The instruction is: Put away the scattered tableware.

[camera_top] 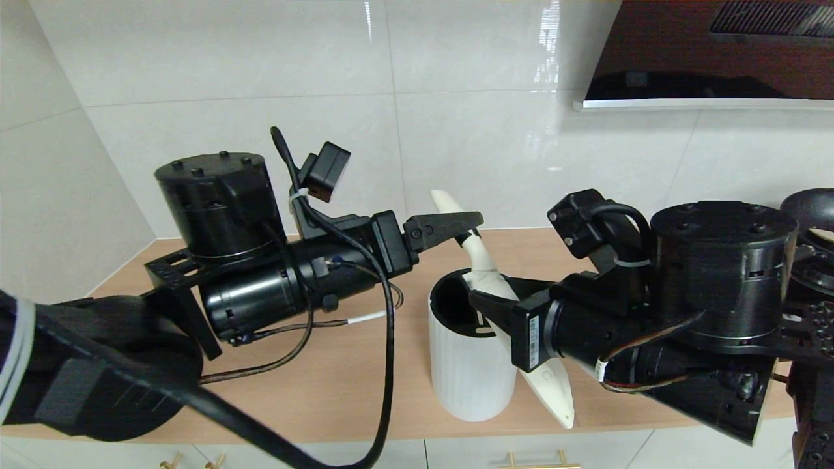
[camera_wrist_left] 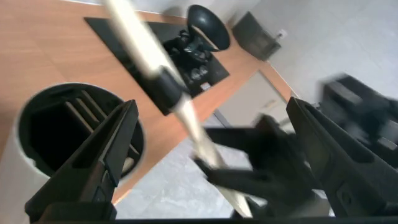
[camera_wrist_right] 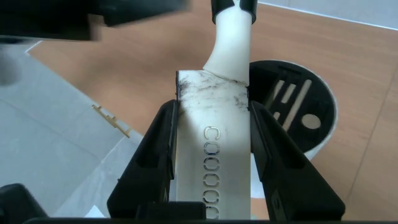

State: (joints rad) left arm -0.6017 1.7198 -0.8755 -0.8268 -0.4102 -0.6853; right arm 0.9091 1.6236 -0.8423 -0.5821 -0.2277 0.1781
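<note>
Clamped tight on knife [camera_top: 485,266] blade with right claw [camera_wrist_right: 213,134]; handle slanting up between wide-open, empty left claw [camera_wrist_left: 212,106]; holder [camera_top: 469,378] just below.

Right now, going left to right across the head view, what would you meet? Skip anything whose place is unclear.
Left wrist camera → holder → right wrist camera → pan. Knife omitted: it crosses the holder.

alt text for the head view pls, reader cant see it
The right gripper grips a tilted white knife by its blade, right by the rim of a white holder on a wooden counter. The left gripper, jaws open, is at the knife's handle, with white wall tiles behind.
</note>
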